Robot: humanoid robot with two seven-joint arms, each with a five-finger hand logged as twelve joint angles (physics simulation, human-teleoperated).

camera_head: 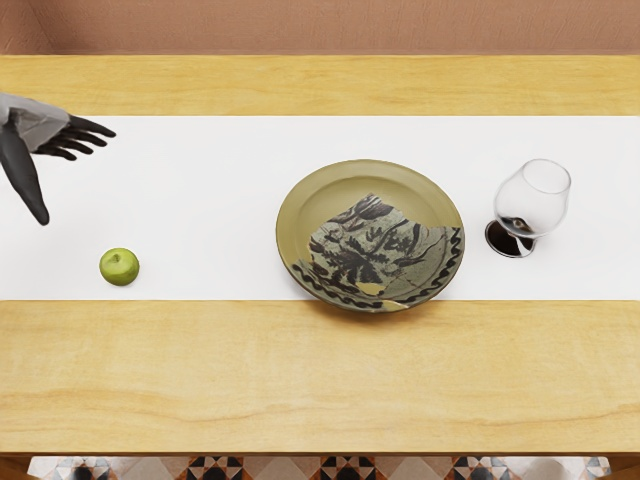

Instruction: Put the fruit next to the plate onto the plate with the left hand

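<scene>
Tabletop (320, 370) holds one apple (119, 266), one plate (340, 190), one glass (533, 205) (left hand (45, 135) spread).

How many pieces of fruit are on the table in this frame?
1. The green apple lies on the white runner, well left of the plate and apart from it, below the open left hand in the picture. None appears hidden.

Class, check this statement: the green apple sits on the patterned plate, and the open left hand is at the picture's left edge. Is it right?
No. The head view shows the green apple on the white runner, left of the plate and apart from it. The rest holds.
</scene>
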